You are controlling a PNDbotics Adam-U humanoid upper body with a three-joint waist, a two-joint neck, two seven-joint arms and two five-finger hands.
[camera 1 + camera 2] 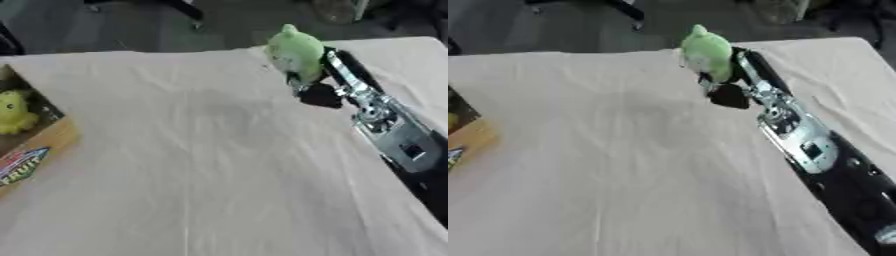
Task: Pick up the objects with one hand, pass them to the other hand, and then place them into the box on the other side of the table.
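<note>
The table (pixel 201 165) lay under a pale cloth, with the box (pixel 35 140) at its left edge, a yellow toy (pixel 16 114) inside. The right hand (pixel 308 82) had its fingers wrapped around a green toy (pixel 296 50) near the far edge. Judged step: pickup; next, a handover to the unseen left hand
</note>
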